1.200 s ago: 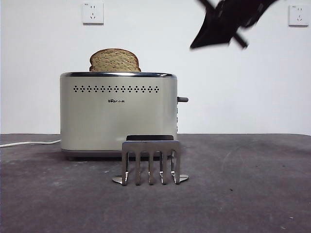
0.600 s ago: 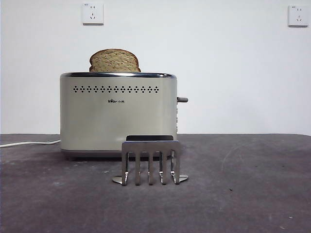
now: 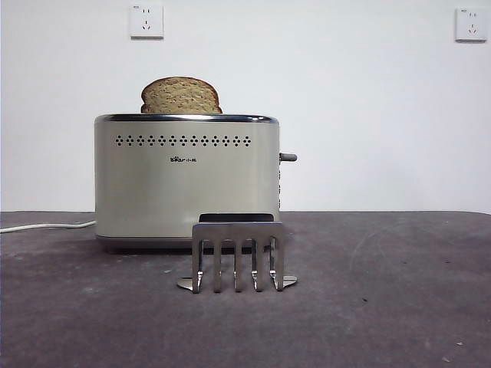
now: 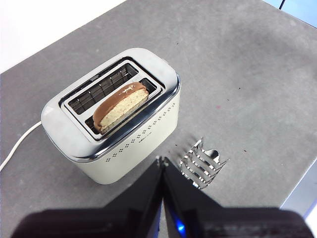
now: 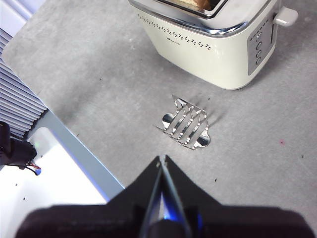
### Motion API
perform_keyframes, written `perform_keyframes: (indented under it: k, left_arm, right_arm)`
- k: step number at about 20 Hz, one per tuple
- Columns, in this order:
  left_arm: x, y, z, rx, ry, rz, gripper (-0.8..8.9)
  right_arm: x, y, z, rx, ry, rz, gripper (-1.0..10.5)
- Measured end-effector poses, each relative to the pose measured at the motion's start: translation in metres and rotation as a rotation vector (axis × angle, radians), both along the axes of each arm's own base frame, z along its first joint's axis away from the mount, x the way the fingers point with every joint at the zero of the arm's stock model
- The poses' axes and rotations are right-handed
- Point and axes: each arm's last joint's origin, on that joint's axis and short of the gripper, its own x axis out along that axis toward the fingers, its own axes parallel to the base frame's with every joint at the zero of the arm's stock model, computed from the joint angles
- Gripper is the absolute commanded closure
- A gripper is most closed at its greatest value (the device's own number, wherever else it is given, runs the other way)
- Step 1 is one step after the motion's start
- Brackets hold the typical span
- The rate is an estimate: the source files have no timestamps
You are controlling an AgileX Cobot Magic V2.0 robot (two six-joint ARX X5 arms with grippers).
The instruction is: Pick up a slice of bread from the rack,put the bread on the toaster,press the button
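The cream toaster [image 3: 186, 176] stands on the grey table. The slice of bread [image 3: 181, 95] stands upright in its near slot with its domed top sticking out, also seen from the left wrist view [image 4: 121, 104]. The steel rack [image 3: 237, 253] stands bare in front of the toaster. The button [image 3: 288, 157] sticks out high on the toaster's right end. Neither arm shows in the front view. My left gripper [image 4: 161, 161] is shut and bare, high above the toaster [image 4: 114, 144] and rack [image 4: 202, 163]. My right gripper [image 5: 161, 159] is shut and bare, high above the rack [image 5: 185, 124].
A white power cord [image 3: 46, 226] runs left from the toaster. Two wall sockets [image 3: 146, 21] [image 3: 470, 24] sit on the white wall. Round control buttons [image 5: 258, 47] line the toaster's end. The table edge [image 5: 79, 134] lies near the rack.
A black arm tip at the front view's top right one second ago has risen out of view. The bread, toaster and rack have not moved.
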Motion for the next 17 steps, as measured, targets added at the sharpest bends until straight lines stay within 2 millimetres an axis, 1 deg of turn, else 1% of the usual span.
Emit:
perform_keyframes:
  k: [9,12,13,15,17]
  left_arm:
    - [0.0,0.0,0.0,0.002,-0.001,0.003,8.17]
    - [-0.001,0.005,0.002,0.037,-0.032,0.043,8.17]
    - [-0.002,0.009,0.005,0.036,-0.078,0.057,8.17]
    - [-0.011,0.022,0.021,-0.017,-0.243,0.107,8.17]
    - [-0.032,0.04,0.035,-0.071,-0.415,0.183,8.17]
  right_arm:
    - [0.0,0.0,0.0,0.0,0.0,0.0,9.5]
    - [0.0,0.0,0.0,0.0,0.0,0.0,9.5]
    - [0.0,0.0,0.0,0.0,0.0,0.0,9.5]
    - [0.0,0.0,0.0,0.0,0.0,0.0,9.5]
    - [0.0,0.0,0.0,0.0,0.0,-0.001,9.5]
